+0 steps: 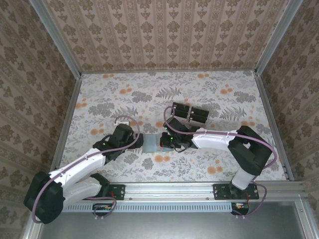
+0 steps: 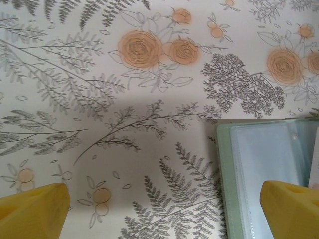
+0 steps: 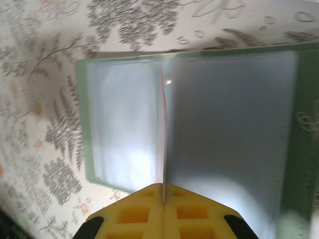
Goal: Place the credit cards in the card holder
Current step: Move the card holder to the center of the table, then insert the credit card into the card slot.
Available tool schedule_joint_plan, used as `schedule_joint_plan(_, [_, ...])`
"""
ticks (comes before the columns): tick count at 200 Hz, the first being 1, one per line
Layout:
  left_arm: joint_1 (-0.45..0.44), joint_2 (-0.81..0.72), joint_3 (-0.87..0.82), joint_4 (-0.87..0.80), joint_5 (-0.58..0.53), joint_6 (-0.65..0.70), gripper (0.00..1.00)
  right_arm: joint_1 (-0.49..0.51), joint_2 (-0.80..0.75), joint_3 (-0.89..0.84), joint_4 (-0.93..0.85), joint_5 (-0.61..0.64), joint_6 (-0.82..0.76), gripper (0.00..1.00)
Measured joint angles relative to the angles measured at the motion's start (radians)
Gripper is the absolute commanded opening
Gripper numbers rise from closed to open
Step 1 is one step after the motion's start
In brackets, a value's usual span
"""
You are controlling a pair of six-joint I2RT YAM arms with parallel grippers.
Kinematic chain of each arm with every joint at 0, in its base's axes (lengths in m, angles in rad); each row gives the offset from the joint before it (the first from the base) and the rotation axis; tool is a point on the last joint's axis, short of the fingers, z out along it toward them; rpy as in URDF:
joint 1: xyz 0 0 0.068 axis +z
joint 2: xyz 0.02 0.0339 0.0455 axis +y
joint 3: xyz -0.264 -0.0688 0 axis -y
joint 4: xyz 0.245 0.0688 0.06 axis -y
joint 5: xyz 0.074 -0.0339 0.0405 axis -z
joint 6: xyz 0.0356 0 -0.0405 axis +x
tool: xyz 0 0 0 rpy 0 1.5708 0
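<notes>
The right jaws pinch a credit card (image 3: 162, 129) edge-on above the card holder (image 3: 119, 124); left jaws gape empty.

A robot lab test booth: beige damask wallpaper panels (image 1: 164, 35) held in bare aluminium frame posts (image 1: 56, 35) enclose a floral-print tabletop (image 1: 149, 89), with a silver metal mounting rail (image 1: 169, 189) along its near edge.

The counter (image 1: 209, 94) is lit softly and evenly, with faint shadows cast beneath the arms. In the right wrist view, detail is blurred and white glare is reflected off the card holder (image 3: 119, 129); a broad soft shadow is seen in the left wrist view.
</notes>
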Motion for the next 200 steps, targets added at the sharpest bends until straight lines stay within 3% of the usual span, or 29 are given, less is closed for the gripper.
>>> schedule_joint_plan(97, [-0.076, 0.183, 0.077, 0.0, 0.024, 0.025, 1.0, -0.082, -0.065, -0.046, 0.081, -0.154, -0.072, 0.0])
schedule_joint_plan(200, [-0.116, 0.344, 0.109, -0.012, -0.071, 0.032, 1.0, -0.149, -0.013, -0.163, 0.24, -0.229, -0.075, 0.0])
